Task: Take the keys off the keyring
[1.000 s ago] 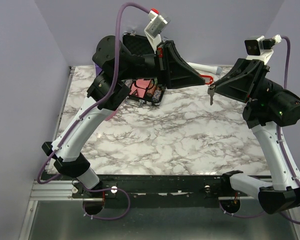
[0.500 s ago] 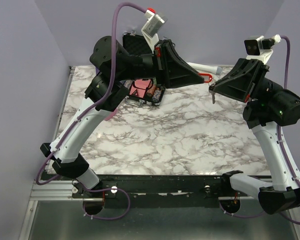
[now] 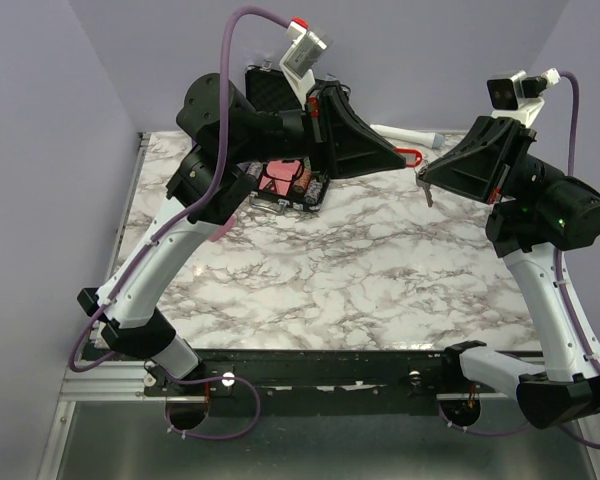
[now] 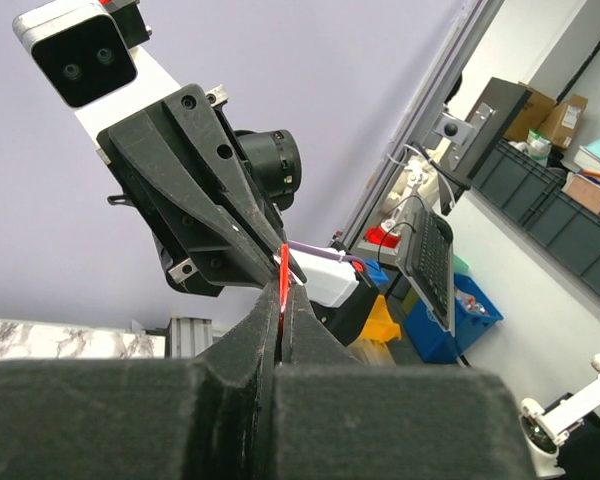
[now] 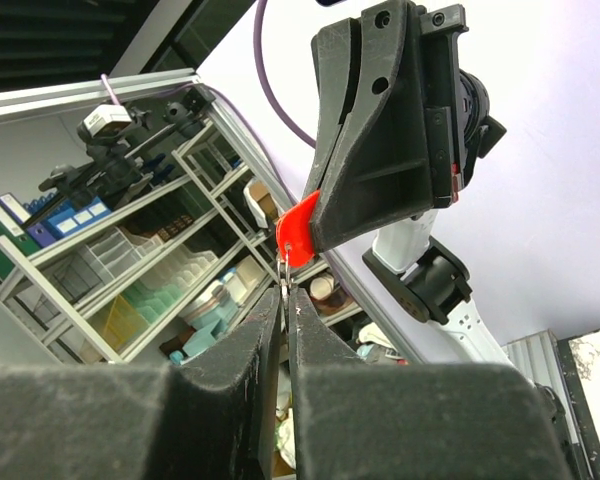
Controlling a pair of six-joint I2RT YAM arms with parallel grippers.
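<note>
Left tool (image 3: 398, 160) is closed tight on the red keyring (image 3: 412, 157). Right tool (image 3: 422, 177) is clamped on the key (image 3: 427, 194). We judge a steady pull toward 3 o'clock, without twisting, is best.

Above the black base rail (image 3: 330, 362), white-shelled arms (image 3: 170, 250) with black joints carry purple cables (image 3: 223, 70); left gripper (image 3: 398, 158) and right gripper (image 3: 422, 178) are black wedges.

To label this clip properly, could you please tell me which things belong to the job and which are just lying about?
Job: keyring, key, left gripper, right gripper.
Lying about: black case, pink box, white tube.
</note>
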